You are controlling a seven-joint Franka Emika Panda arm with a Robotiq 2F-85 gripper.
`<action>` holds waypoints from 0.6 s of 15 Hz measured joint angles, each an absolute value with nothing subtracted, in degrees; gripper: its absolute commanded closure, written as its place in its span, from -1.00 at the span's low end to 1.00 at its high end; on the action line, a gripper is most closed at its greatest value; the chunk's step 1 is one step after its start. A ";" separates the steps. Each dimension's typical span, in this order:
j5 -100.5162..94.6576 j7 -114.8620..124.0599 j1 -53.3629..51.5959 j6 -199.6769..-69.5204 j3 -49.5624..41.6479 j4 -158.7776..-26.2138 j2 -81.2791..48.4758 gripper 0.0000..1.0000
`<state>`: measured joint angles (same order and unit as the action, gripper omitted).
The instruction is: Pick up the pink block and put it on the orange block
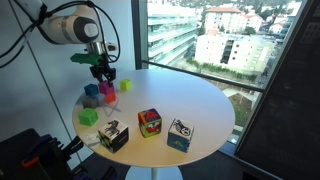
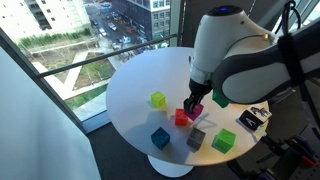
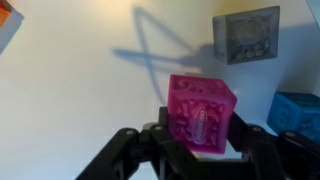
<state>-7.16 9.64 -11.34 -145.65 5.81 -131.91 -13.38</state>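
Note:
My gripper (image 3: 203, 150) is shut on the pink block (image 3: 203, 113), a small magenta cube held between the two black fingers. In both exterior views the gripper (image 2: 195, 102) (image 1: 104, 76) points down over the table and holds the pink block (image 2: 196, 109) (image 1: 107, 89) well above the surface. The orange block (image 2: 181, 117), a small orange-red cube, stands on the table below the held block. In the wrist view it is hidden behind the held block.
On the round white table (image 2: 140, 85) stand a yellow-green cube (image 2: 158, 100), a blue cube (image 2: 160, 137), a grey cube (image 2: 196, 139) and a green cube (image 2: 224, 141). Larger patterned cubes (image 1: 150, 122) (image 1: 180, 133) (image 1: 113, 135) stand near the table's edge. A window is close behind.

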 measured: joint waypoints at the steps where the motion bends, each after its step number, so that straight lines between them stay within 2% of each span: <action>1: -7.16 9.64 -11.34 -145.65 5.81 -131.87 -13.38 0.38; 9: -7.16 9.68 -12.07 -145.74 5.85 -130.54 -13.70 0.38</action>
<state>-7.16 9.68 -12.07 -145.74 5.85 -130.54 -13.70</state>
